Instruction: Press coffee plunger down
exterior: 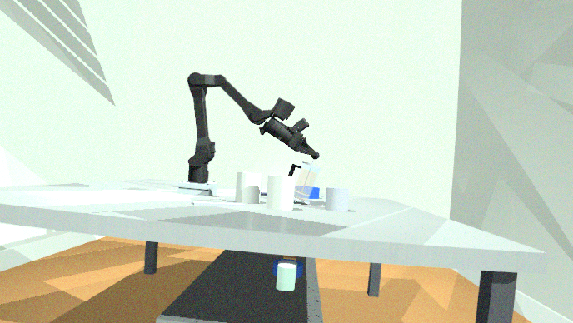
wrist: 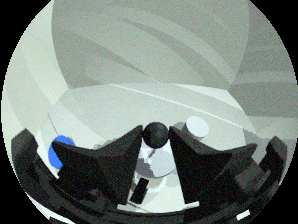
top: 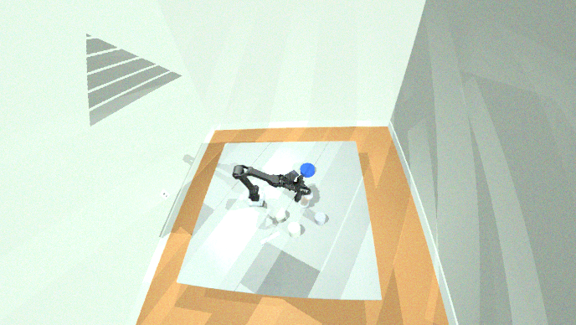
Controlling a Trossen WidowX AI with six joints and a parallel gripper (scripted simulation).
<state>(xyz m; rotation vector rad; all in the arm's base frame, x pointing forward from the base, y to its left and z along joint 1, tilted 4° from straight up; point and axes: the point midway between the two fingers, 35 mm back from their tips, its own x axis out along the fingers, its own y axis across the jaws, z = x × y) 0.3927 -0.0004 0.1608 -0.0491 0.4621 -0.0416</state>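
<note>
The coffee press (top: 306, 201) (exterior: 307, 179) (wrist: 140, 190) is a clear glass with brownish contents and a black handle (exterior: 293, 170). In the exterior view it leans, its top toward the right. Its pale lid (wrist: 162, 164) shows below the fingers in the wrist view. The round black plunger knob (wrist: 155, 135) is between the fingertips, above the lid, with a short piece of rod under it. My gripper (exterior: 315, 155) (wrist: 156, 129) is shut on the knob. Whether the press base touches the table all round is hidden by cups.
A blue round object (top: 307, 170) (exterior: 315, 192) is beside the press. Two white cups (top: 280, 215) (top: 295, 229) (exterior: 248, 187) (exterior: 280, 192) and a pale lavender cup (top: 321, 219) (exterior: 336, 200) (wrist: 197, 127) stand nearby. A thin white strip (top: 270, 239) lies near them.
</note>
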